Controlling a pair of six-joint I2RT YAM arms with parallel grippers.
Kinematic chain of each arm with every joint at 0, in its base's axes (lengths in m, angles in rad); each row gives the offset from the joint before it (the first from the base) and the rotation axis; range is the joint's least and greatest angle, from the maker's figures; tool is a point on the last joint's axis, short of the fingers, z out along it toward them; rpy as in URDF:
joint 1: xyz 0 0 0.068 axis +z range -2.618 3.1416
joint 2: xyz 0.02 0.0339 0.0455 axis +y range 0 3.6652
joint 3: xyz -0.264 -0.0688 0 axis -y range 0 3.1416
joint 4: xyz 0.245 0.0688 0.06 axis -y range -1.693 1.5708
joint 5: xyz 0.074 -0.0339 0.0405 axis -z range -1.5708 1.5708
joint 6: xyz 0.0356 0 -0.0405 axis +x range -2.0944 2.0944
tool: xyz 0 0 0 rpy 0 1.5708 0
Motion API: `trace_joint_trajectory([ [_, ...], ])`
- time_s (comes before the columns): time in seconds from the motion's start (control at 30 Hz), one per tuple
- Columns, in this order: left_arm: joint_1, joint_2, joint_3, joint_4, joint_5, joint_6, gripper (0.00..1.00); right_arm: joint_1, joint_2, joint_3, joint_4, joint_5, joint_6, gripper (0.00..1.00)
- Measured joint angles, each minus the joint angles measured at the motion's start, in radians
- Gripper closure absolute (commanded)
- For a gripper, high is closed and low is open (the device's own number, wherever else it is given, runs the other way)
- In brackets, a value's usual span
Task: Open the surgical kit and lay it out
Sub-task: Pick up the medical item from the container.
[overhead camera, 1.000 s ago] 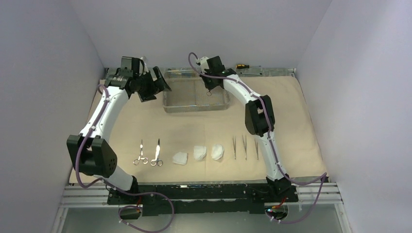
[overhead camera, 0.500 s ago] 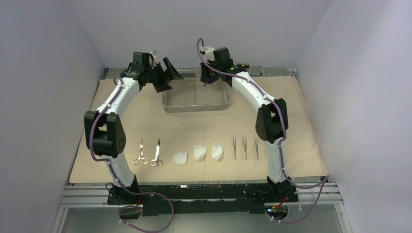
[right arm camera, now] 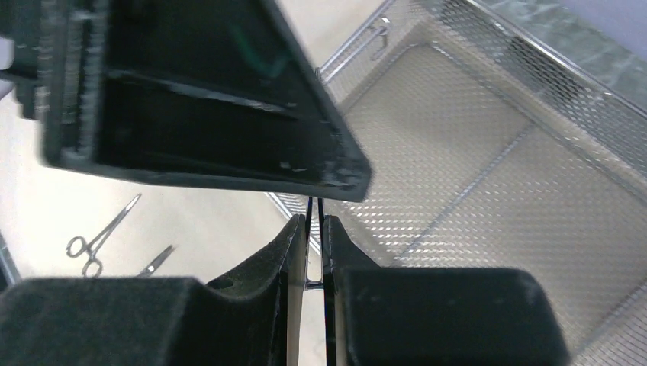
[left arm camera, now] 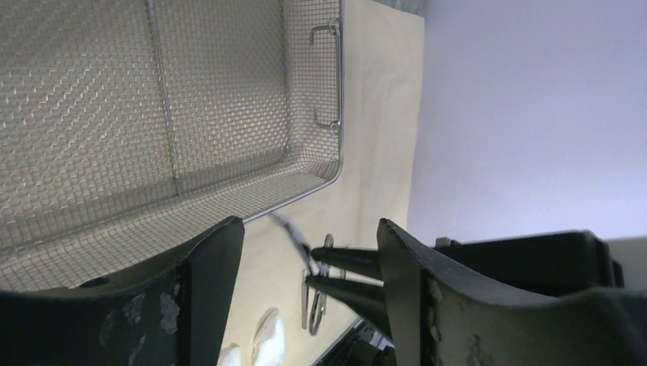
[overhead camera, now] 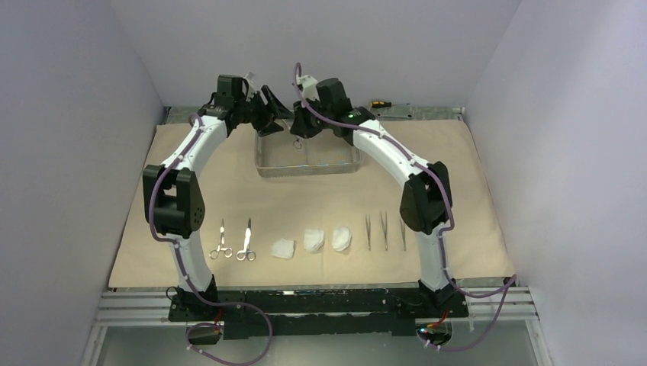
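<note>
Directly above the wire-mesh tray (overhead camera: 308,172), we see the right hand (overhead camera: 298,130) clamped on a ring-handled clamp (overhead camera: 298,142); over the tray's left end, the left hand (overhead camera: 276,114) holds its fingers apart.

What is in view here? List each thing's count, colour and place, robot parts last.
large beige wrap cloth: one, beige, underneath everything
rectangular steel wire-mesh tray: one, silver, far centre
ring-handled steel clamps: three, silver, two near left, one hanging from the right claw
white gauze pads: three, white, near centre
slim steel tweezers: three, silver, near right
yellow-handled screwdriver: one, yellow, back edge
left claw: one, black, open, close to the hanging clamp
right claw: one, black, shut on that clamp
</note>
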Motion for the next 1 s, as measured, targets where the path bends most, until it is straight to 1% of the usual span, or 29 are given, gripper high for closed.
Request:
trace_joint_trajectory([
  [0.1,0.000,0.000,0.001,-0.024,-0.008,-0.014,0.50,0.034,0.000,0.003,-0.004,-0.001,0.004,0.91],
  [0.17,0.000,0.000,0.001,-0.043,-0.019,-0.024,0.62,0.051,0.000,0.013,-0.014,-0.001,0.006,0.91],
  [0.3,0.000,-0.005,0.001,-0.077,-0.048,-0.029,0.95,0.077,0.001,0.044,-0.019,0.000,0.010,0.89],
  [0.33,0.000,-0.008,0.001,-0.087,-0.054,-0.027,1.00,0.082,0.001,0.055,-0.021,0.001,0.013,0.86],
  [0.37,0.000,-0.012,0.002,-0.090,-0.053,-0.030,1.00,0.087,0.002,0.064,-0.029,0.000,0.015,0.81],
  [0.47,0.000,-0.032,0.007,-0.114,-0.067,0.001,1.00,0.095,0.015,0.092,-0.045,-0.009,0.031,0.53],
  [0.5,0.001,-0.035,0.010,-0.126,-0.066,0.010,1.00,0.095,0.018,0.100,-0.048,-0.015,0.039,0.47],
  [0.63,0.008,-0.046,0.016,-0.162,-0.024,0.085,1.00,0.077,0.016,0.107,-0.047,-0.068,0.071,0.33],
  [0.7,0.013,-0.054,0.016,-0.188,0.016,0.145,1.00,0.055,-0.013,0.045,-0.004,-0.119,0.098,0.26],
  [0.77,0.019,-0.068,0.016,-0.220,0.059,0.216,1.00,0.027,-0.082,-0.088,0.044,-0.175,0.126,0.23],
  [0.87,0.028,-0.109,0.011,-0.238,0.127,0.298,1.00,-0.013,-0.196,-0.268,0.103,-0.250,0.166,0.23],
  [1.0,0.042,-0.235,-0.047,-0.201,0.243,0.369,1.00,-0.027,-0.317,-0.410,0.222,-0.322,0.238,0.23],
])
